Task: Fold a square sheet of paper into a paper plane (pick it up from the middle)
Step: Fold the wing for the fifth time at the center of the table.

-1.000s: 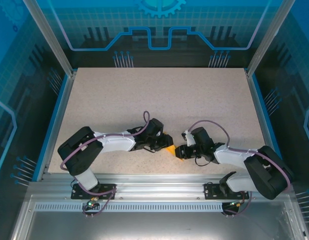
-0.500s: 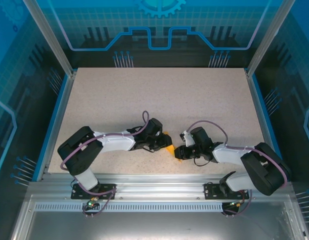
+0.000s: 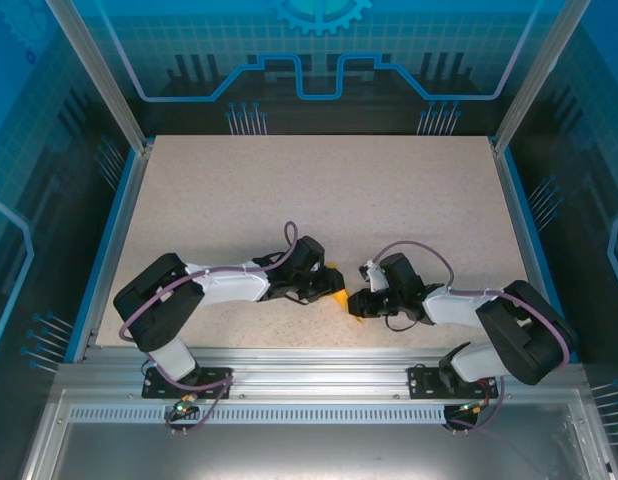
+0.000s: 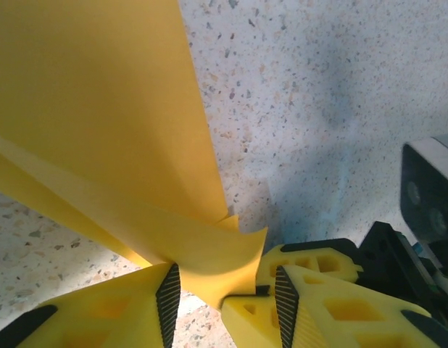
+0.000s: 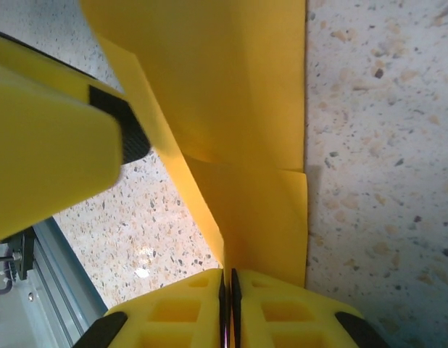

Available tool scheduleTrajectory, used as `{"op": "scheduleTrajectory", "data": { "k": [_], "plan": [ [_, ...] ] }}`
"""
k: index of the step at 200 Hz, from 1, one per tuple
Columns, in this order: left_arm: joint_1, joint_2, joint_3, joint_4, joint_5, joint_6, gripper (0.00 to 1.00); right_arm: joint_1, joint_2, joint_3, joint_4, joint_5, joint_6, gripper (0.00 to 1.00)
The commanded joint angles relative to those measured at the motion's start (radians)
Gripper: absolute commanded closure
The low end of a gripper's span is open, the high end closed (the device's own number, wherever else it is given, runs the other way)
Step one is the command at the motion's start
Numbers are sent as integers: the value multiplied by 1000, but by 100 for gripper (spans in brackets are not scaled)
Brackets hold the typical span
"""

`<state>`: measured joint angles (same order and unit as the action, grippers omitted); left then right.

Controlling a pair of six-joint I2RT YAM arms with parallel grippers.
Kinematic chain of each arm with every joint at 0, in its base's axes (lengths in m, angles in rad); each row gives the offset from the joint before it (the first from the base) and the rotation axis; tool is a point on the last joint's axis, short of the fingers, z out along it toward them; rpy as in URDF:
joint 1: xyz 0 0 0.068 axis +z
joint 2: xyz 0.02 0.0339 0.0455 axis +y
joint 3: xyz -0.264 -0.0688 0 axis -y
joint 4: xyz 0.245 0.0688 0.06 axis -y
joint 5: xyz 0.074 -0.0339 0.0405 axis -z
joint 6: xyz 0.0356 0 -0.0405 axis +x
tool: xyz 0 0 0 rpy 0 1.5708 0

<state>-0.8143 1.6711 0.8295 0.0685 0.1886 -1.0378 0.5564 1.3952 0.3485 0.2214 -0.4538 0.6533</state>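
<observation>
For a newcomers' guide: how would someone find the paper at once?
Look at the speckled table, middle of its near edge. Between the left hand and right hand is the paper. It alone is thin and creased, orange-yellow; the fingers beside it are thick yellow blocks.

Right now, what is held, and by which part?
The right gripper pinches the square sheet of paper by a folded edge; the left gripper is open around a corner.

From above, the square sheet of paper (image 3: 338,295) is mostly hidden beneath the left gripper (image 3: 327,291) and right gripper (image 3: 357,305). In both wrist views it runs past the top edge.
</observation>
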Motion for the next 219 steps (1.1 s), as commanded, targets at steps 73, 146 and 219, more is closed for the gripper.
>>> {"op": "scheduleTrajectory", "data": {
  "k": [73, 146, 219],
  "plan": [
    [-8, -7, -9, 107, 54, -30, 50, 3, 19, 0, 43, -22, 49, 90],
    [-8, 104, 30, 145, 15, -36, 53, 4, -3, 10, -19, -5, 20, 84],
    [-4, 99, 36, 116, -1, -18, 53, -3, -27, 24, -106, -10, -37, 75]
  ]
}}
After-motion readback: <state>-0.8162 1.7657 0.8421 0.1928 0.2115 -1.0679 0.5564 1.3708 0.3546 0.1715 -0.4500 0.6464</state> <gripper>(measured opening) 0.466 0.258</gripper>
